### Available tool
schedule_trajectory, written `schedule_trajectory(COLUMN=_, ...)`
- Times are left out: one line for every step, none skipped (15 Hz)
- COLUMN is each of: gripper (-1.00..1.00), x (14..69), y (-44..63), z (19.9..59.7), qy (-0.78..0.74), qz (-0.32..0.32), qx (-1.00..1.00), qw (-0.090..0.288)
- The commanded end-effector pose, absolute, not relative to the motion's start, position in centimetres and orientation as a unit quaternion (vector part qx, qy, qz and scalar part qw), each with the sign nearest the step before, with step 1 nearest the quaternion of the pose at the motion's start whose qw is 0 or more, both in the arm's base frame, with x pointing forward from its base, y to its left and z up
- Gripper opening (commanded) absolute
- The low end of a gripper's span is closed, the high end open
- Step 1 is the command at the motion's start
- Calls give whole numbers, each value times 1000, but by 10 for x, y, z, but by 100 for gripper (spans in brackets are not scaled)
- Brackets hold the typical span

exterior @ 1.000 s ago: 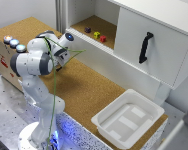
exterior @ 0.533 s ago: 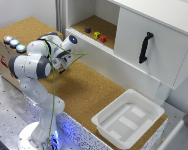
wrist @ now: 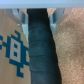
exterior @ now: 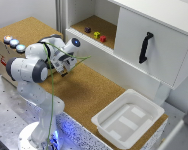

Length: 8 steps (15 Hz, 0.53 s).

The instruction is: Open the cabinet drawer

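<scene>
White cabinet's handle upright at upper right of frame, well apart from gripper (exterior: 64, 71) at centre left, jaws closed on the drawer's handle.

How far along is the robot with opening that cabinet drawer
The drawer's handle is gripped and the drawer is being pulled open; the large white boxy cabinet has its white front panel slid to the right. In hand, the gripper hangs over the cork surface, its jaws closed on the drawer's handle. Left: finishing the pull.
</scene>
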State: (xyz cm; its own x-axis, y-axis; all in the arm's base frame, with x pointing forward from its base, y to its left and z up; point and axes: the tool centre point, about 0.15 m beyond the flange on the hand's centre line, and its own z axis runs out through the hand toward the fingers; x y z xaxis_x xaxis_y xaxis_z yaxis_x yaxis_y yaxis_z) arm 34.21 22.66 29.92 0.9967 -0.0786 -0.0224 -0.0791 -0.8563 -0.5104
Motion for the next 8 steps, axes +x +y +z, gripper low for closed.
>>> schedule_trajectory(gripper=-100, x=359, y=182, z=298, qy=66, qz=-2, qx=-961, qw=270)
schedule_trajectory(gripper=-100, x=359, y=176, z=298, qy=70, qz=-3, qx=-961, qw=269)
schedule_trajectory(gripper=-100, x=359, y=171, z=298, qy=75, qz=-4, qx=-961, qw=267)
schedule_trajectory(gripper=-100, x=360, y=166, z=298, qy=78, qz=-5, qx=-961, qw=266)
schedule_trajectory(gripper=-100, x=360, y=161, z=298, qy=81, qz=-6, qx=-961, qw=265)
schedule_trajectory(gripper=-100, x=361, y=154, z=299, qy=87, qz=-8, qx=-961, qw=264)
schedule_trajectory(gripper=-100, x=362, y=149, z=300, qy=92, qz=-10, qx=-960, qw=263)
schedule_trajectory(gripper=-100, x=364, y=144, z=301, qy=96, qz=-11, qx=-960, qw=264)
